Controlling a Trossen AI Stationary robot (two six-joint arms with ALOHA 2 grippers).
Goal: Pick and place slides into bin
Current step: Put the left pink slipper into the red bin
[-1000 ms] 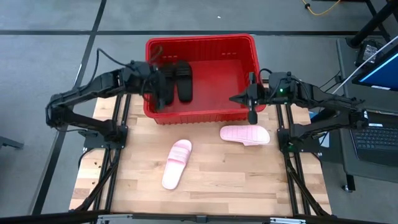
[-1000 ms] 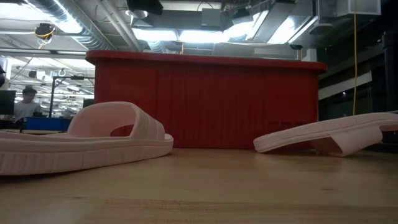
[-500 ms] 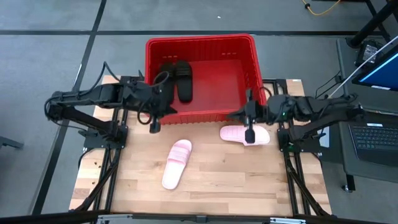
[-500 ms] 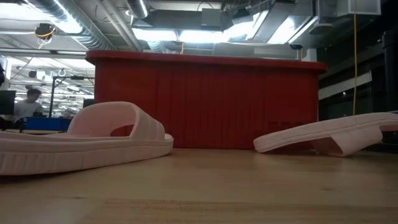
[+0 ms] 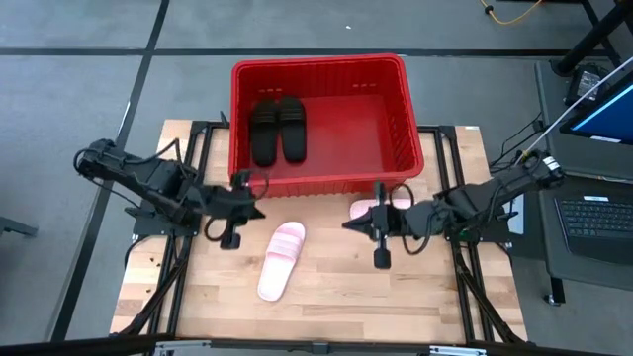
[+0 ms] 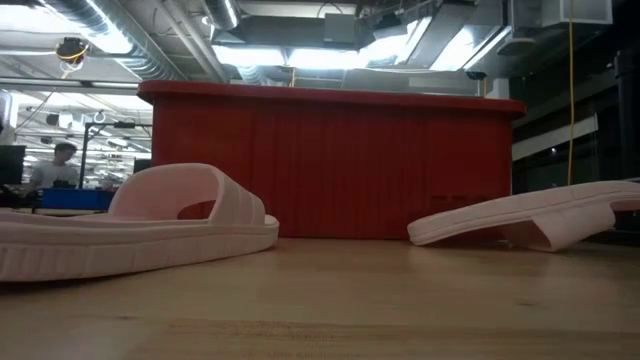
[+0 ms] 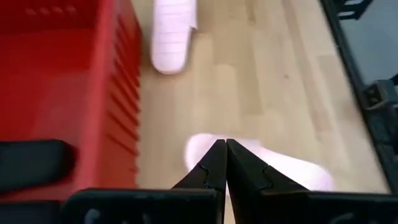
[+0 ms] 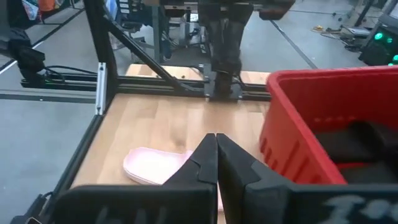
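Note:
The red bin [image 5: 318, 124] stands at the table's far middle with two black slides [image 5: 277, 129] lying side by side on its floor. Two pink slides lie on the wooden table in front of it. One [image 5: 282, 259] is at the near left, strap up [image 6: 140, 225]. The other [image 5: 368, 209] is close to the bin's front wall and partly hidden by my right arm; in the low view its strap shows under its sole [image 6: 530, 215]. My left gripper [image 5: 260, 211] hovers shut over the table, left of the slides [image 7: 225, 149]. My right gripper [image 5: 346, 223] hovers shut beside the right pink slide [image 8: 216, 146].
Black frame bars [image 5: 188, 188] run along the table's left and right sides. A laptop [image 5: 598, 213] sits beyond the right edge. Bare wood lies between the pink slides and the near edge [image 5: 326, 297]. A person [image 6: 60, 160] shows far off in the room.
Both grippers have swung away from the bin toward the table's near edge and a little down. The left one has left the black slides behind in the bin. The right one has come over the right pink slide. The slides have not moved.

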